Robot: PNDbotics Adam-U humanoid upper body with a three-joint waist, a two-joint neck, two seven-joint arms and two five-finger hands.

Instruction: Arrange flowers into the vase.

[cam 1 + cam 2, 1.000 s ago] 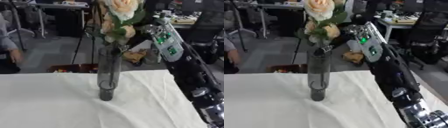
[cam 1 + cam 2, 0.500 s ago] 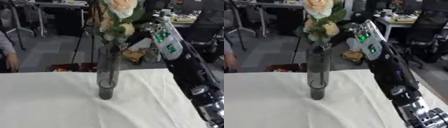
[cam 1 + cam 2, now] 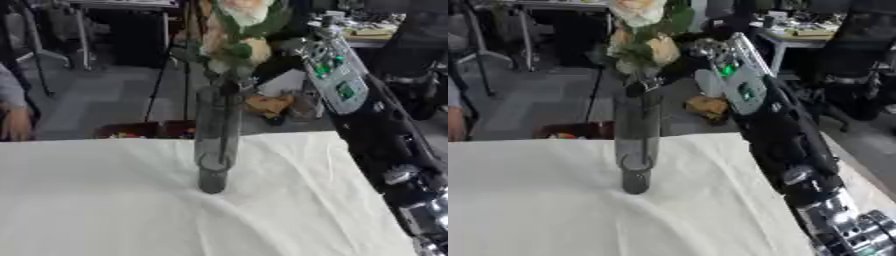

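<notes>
A tall dark glass vase (image 3: 214,145) stands upright on the white cloth (image 3: 105,200), near the table's far edge. A bunch of flowers (image 3: 642,35), a cream rose with peach blooms and green leaves, sits right above the vase's mouth, and its stems reach down into the glass. My right arm rises from the lower right corner. My right hand (image 3: 691,52) is against the right side of the bunch at the level of the leaves, shut on it. Its dark fingers show under the blooms. My left hand shows in neither view.
The cloth's far edge runs just behind the vase, and its right edge lies under my right arm. Beyond are the floor, a box of red things (image 3: 131,131), desks and a chair. A person's hand (image 3: 13,120) shows at the left edge, off the table.
The bunch and my right hand stay at the vase's mouth with hardly any shift. The person's hand at the left edge has dropped a little lower.
</notes>
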